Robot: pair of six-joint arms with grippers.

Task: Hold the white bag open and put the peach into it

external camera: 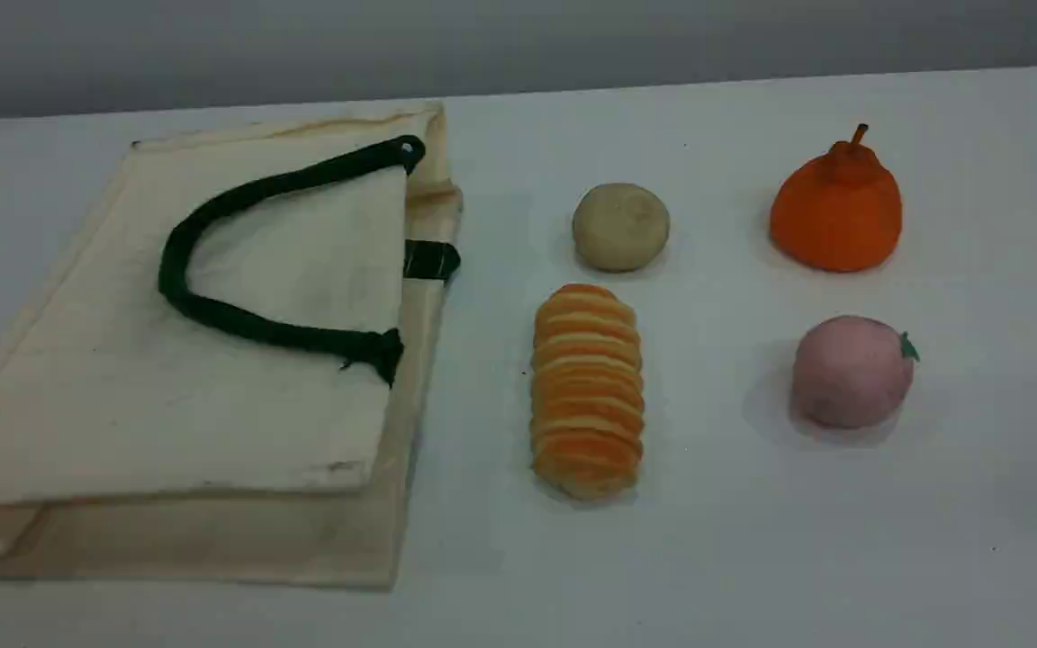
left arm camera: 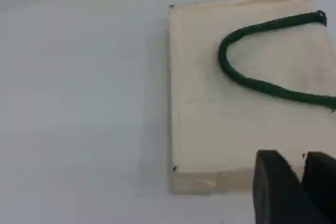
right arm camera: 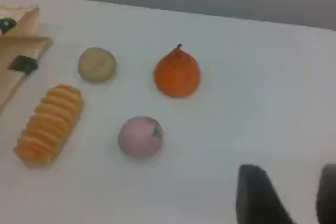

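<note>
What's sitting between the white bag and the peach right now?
The ridged orange bread loaf lies between the white bag and the peach, clearest in the scene view.

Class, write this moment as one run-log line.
white bag: flat, closed | peach: on table, untouched | left gripper: empty | right gripper: open, empty
</note>
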